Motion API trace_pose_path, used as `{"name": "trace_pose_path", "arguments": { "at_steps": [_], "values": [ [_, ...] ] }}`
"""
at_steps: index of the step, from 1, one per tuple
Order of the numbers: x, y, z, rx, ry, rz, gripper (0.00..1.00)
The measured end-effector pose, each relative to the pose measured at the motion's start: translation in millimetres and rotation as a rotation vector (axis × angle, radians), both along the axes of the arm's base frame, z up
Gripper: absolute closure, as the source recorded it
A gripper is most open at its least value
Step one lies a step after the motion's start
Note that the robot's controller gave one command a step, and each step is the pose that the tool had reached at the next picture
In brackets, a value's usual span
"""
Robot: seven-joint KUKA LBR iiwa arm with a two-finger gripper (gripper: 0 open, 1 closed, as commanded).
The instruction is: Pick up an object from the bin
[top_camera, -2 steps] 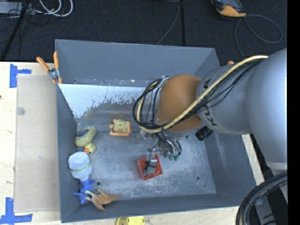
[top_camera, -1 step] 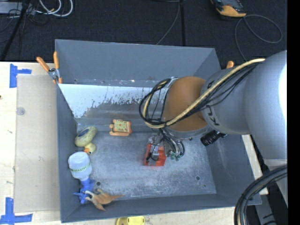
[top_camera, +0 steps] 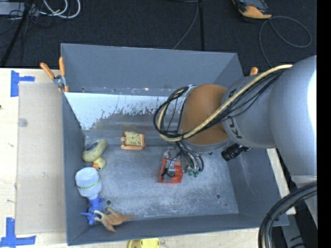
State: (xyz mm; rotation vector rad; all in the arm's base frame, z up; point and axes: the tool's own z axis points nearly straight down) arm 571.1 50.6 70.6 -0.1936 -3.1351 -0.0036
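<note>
Hovering low inside the grey metal bin (top_camera: 155, 76), the pincer (top_camera: 176, 165) stands right over a small red-orange blocky plastic piece (top_camera: 172, 176).

Red-orange piece lies flat on the bin floor, its upper part hidden by the pincer; contact between the two cannot be confirmed, and whether the pincer is wide or narrow cannot be told. Rounded orange wrist cover (top_camera: 204, 115) with looped cables sits above and right of the red-orange piece. Left of it and slightly farther back: a tan, flat rectangular toy (top_camera: 133, 140). Well to its left: a yellow-green rounded toy (top_camera: 94, 150) and, just below that, a white-capped pale bottle (top_camera: 88, 183). Down-left of the red-orange piece: a blue plastic figure (top_camera: 93, 214) touching a brown animal figure (top_camera: 115, 219).
</note>
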Motion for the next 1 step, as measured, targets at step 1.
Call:
{"name": "trace_pose_path", "arguments": {
  "at_steps": [1],
  "values": [
    [22.3,-5.7,151.5,0.0,0.0,0.267,1.0]
  ]
}}
